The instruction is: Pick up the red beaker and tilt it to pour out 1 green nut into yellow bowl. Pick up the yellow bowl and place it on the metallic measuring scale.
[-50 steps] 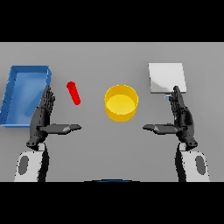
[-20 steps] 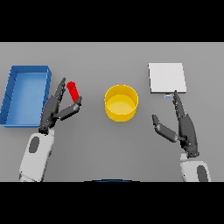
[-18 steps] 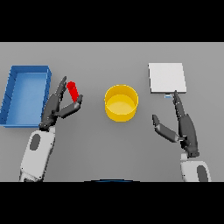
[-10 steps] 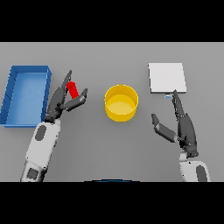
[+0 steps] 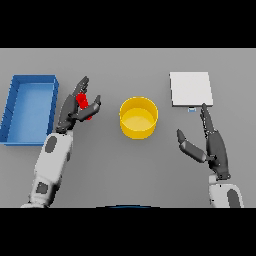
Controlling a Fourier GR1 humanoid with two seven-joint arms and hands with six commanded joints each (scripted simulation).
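The left hand (image 5: 75, 107) sits over the beaker (image 5: 83, 102), just right of the blue tray (image 5: 30, 85) and well left of the bowl (image 5: 138, 117). Its fingers reach up behind the small red cylinder and the thumb comes in from the right, so the beaker shows only as a red sliver between them; the hand looks to be closing round it, though I cannot tell from here whether the beaker has left the table. The right hand (image 5: 212, 145) hangs idle below the scale (image 5: 190, 88), fingers straight and thumb spread, holding nothing. The bowl stands between the two hands and looks empty. I would judge the beaker light, stiff and smooth-sided, a thing that could roll or squirt out of a loose pinch, so the hold wants to be round the middle of its body with thumb opposite fingers, leaving the mouth clear for tipping. The nut inside, which I cannot see, is likely to shift when it tilts. The bowl looks rigid and light too; its rim is the obvious place to take hold.
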